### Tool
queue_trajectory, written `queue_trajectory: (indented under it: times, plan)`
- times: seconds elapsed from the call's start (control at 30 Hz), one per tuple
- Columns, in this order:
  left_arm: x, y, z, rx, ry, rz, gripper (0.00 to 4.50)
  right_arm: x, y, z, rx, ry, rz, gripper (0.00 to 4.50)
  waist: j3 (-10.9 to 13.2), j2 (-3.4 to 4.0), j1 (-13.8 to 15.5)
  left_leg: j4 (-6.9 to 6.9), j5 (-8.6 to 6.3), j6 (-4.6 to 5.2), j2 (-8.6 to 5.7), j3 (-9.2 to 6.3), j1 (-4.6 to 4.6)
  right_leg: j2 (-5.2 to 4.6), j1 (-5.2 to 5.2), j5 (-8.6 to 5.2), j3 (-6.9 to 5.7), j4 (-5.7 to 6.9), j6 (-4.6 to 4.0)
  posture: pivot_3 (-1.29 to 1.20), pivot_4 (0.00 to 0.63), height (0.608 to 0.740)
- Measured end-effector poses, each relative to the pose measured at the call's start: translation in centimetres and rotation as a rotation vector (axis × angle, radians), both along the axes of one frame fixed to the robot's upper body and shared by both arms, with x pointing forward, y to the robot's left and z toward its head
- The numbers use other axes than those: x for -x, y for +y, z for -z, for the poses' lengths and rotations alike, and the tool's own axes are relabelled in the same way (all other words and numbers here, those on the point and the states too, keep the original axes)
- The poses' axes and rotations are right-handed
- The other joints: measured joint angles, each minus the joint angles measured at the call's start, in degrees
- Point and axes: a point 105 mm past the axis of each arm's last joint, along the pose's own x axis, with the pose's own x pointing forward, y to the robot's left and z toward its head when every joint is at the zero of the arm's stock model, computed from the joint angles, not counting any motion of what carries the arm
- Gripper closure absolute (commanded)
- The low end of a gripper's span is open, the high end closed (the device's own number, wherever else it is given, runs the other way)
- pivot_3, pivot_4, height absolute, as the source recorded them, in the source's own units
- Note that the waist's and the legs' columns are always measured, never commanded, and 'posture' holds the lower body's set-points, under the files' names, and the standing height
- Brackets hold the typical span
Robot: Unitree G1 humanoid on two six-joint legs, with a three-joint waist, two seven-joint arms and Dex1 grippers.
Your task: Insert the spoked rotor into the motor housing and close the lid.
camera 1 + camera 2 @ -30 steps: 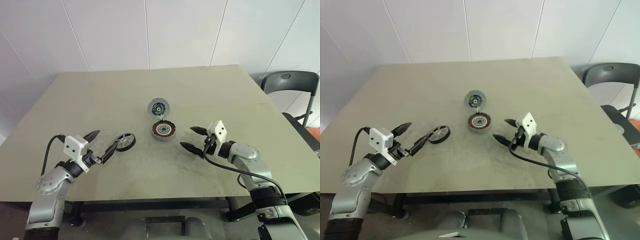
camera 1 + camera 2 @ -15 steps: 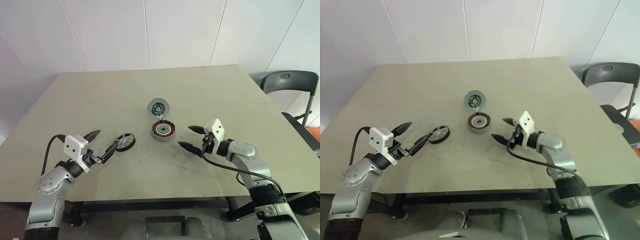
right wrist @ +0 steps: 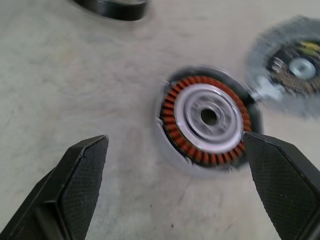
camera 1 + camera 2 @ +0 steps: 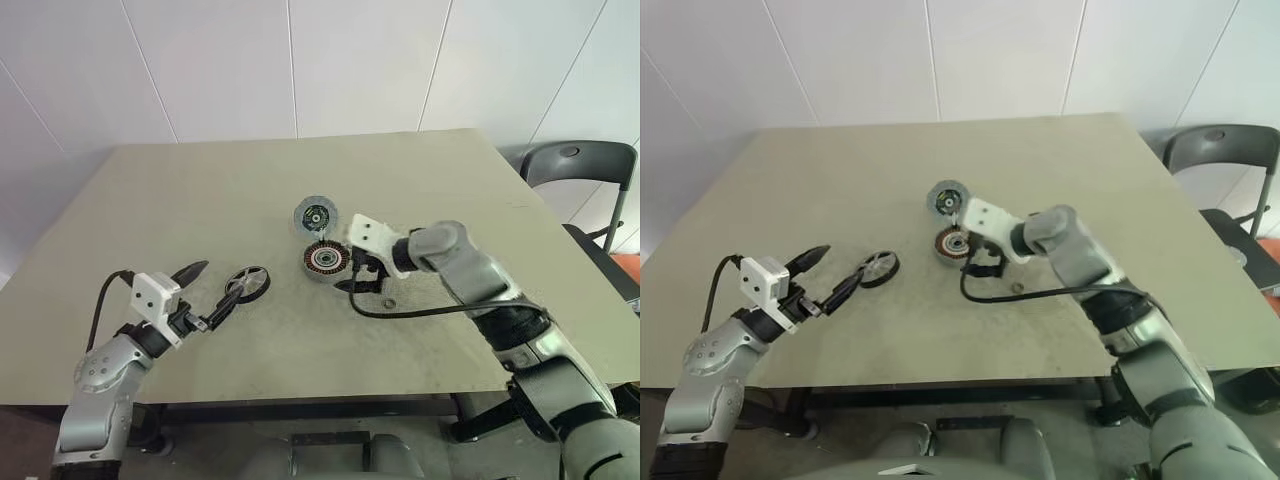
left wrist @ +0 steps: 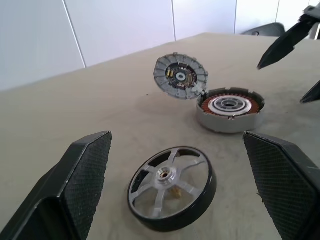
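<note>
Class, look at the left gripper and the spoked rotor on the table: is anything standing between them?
Nothing visible does. The open left gripper faces the spoked rotor, which lies tilted on the table just ahead of its fingers.

In the right wrist view the lid (image 3: 292,67) is blurred and cut by the frame edge, and the spoked rotor (image 3: 111,7) is mostly cropped. A chair (image 4: 580,175) runs off the head views' side.

A bare test room or lab, by its look: plain white panelled walls (image 4: 300,60), a wide drab olive-grey desk (image 4: 200,190) carrying only a few loose motor parts, and a dark grey plastic chair (image 4: 580,165) beside it.
</note>
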Motion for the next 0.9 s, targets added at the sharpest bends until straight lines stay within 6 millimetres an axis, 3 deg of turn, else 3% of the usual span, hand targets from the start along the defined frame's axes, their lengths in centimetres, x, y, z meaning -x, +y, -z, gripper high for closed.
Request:
queue_trajectory:
  times: [0.23, 0.63, 0.9]
  plan:
    - [-0.1, -0.3, -0.1, 0.003, -0.005, 0.011, 0.02, 0.0, 3.4, 0.1, 0.151, 0.043, -0.083, 0.0, 0.0, 0.0, -0.1, 0.0, 0.0, 0.0, 0.0, -0.03, 0.02, 0.03, 0.0, 0.01, 0.0, 0.03, -0.01, 0.0, 0.0, 0.74]
    - [0.6, -0.5, 0.7, 0.027, 0.018, 0.024, 0.02, -2.0, 5.1, 1.5, 0.252, 0.113, -0.002, 0.0, 0.0, 0.01, -0.3, -0.06, 0.0, -0.01, 0.05, -0.06, 0.03, 0.1, -0.09, 0.05, 0.0, 0.1, -0.03, 0.0, 0.0, 0.74]
    - [1.2, -0.7, 1.3, 0.052, 0.049, 0.041, 0.02, -2.5, 4.9, 2.6, 0.283, 0.139, 0.033, 0.0, 0.0, 0.01, -0.3, -0.06, 0.0, -0.01, 0.08, -0.06, 0.03, 0.14, -0.1, 0.06, 0.0, 0.12, -0.04, 0.0, 0.0, 0.74]
